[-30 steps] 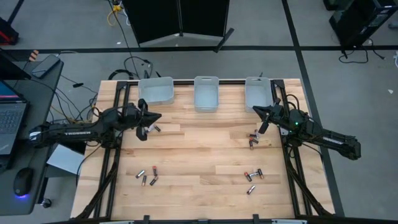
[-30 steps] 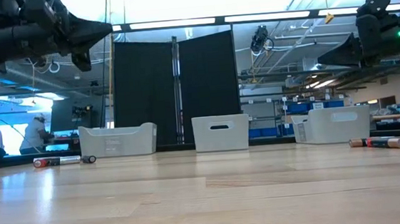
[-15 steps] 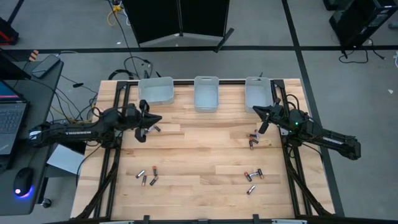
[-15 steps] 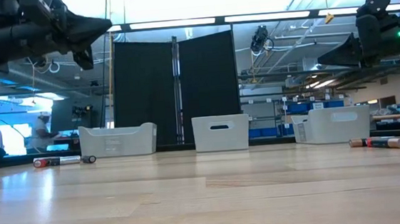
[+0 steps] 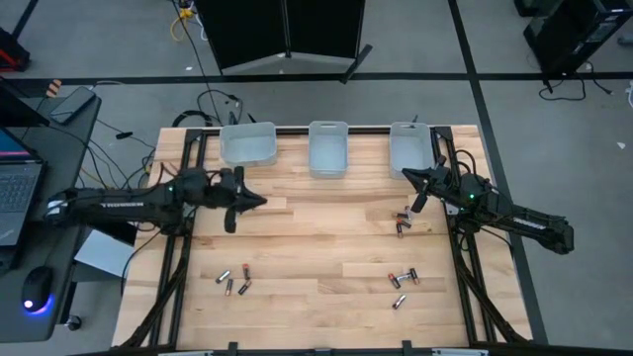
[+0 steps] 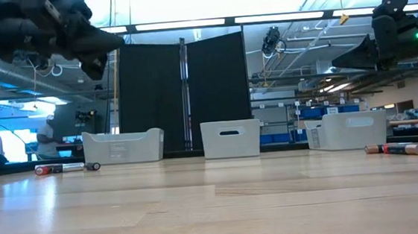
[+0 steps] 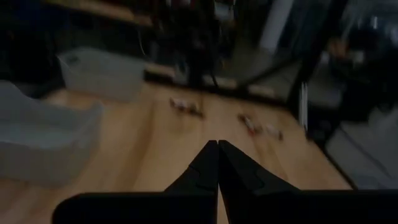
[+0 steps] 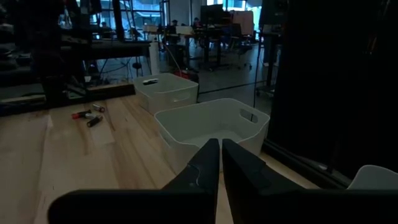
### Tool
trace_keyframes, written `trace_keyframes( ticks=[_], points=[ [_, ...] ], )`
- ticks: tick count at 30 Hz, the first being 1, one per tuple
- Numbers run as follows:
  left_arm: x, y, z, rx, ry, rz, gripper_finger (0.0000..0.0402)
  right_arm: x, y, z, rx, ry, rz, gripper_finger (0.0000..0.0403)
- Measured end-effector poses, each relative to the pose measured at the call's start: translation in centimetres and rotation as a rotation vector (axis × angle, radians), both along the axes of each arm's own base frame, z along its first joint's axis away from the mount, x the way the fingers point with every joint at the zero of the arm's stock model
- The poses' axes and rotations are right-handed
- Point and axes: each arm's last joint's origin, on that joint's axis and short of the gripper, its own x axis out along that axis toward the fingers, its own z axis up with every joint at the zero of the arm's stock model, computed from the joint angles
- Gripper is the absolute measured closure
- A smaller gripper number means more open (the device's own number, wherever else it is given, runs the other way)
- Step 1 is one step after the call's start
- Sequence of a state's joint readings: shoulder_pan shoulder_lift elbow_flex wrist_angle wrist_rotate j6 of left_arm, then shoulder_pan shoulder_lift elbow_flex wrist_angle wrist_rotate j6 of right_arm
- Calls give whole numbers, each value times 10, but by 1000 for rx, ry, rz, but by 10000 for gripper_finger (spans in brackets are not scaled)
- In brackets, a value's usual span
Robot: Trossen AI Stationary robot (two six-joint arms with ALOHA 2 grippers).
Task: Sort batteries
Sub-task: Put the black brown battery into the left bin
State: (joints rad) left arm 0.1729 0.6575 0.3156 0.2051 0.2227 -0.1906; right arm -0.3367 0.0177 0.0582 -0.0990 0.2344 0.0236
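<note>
Batteries lie in loose groups on the wooden table: one near the near-left [image 5: 234,281], one near the near-right [image 5: 403,280], and a few by the right edge [image 5: 403,220]. In the low view more lie at the left [image 6: 63,168] and right [image 6: 394,148]. My left gripper [image 5: 261,202] hangs shut and about level above the table's left part, pointing toward the right edge; its fingertips [image 7: 217,144] hold nothing. My right gripper [image 5: 406,176] waits shut above the far right, its fingers [image 8: 220,143] aimed at a bin.
Three translucent bins stand in a row along the far edge: left [image 5: 247,144], middle [image 5: 328,148], right [image 5: 410,148]. The table's middle [image 5: 326,237] is bare wood. A laptop and a mouse sit on a desk beyond the left edge.
My left gripper has tipped up from slanting downward to about level, and has moved a little toward the table's right edge and slightly down, staying shut. It now covers the batteries that lay beside it in the high view.
</note>
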Motion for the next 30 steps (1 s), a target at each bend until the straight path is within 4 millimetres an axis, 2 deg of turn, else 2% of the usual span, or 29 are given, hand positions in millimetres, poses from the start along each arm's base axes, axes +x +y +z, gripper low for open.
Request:
trace_keyframes(
  ticks=[8, 15, 22, 30],
  points=[
    [10, -26, 34, -93, 308, -67, 386, 0, 0, 0, 0, 0, 0, 371],
    [13, -55, 38, -239, 559, -23, 386, 0, 0, 0, 0, 0, 0, 371],
    [13, -97, 22, -408, 771, -9, 386, 0, 0, 0, 0, 0, 0, 371],
    [15, -151, -7, -554, 937, 66, 386, 0, 0, 0, 0, 0, 0, 371]
  ],
)
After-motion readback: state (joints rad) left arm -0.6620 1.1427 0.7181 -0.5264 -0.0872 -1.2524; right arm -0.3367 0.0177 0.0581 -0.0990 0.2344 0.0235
